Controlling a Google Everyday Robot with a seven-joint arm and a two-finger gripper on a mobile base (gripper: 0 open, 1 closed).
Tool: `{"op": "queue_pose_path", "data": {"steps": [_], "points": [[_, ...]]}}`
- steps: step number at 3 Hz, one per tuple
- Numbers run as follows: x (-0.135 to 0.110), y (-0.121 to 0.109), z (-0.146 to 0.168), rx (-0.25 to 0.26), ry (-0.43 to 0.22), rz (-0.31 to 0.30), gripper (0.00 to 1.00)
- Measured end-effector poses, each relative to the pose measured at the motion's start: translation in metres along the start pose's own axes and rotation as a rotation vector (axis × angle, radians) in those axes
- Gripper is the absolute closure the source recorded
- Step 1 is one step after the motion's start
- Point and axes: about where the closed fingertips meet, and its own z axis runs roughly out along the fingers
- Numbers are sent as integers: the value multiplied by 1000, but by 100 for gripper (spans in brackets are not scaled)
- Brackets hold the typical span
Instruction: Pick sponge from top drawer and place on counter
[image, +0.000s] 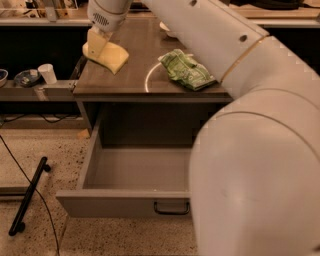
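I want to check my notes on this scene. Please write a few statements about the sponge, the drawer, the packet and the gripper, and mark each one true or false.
1. The pale yellow foam sponge lies inside the wide grey top drawer. False: the gripper holds it over the left part of the glossy brown counter.
2. The top drawer is pulled open. True.
3. The wrinkly green plastic packet lies on the counter. True.
4. In the picture, the packet is to the left of the sponge. False: it is to the right of it, beside the thin white circle.
5. The gripper is down in the drawer. False: it is up at the counter, shut on the sponge.
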Motion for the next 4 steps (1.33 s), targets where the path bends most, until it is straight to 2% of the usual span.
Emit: {"op": "queue_pose_path", "data": {"steps": [1, 2, 3, 4], "points": [[18, -30, -18, 179, -42, 144, 100], [28, -66, -14, 291, -122, 307, 100], [40, -93, 28, 270, -140, 491, 100], [27, -114, 22, 268, -188, 565, 100]]}}
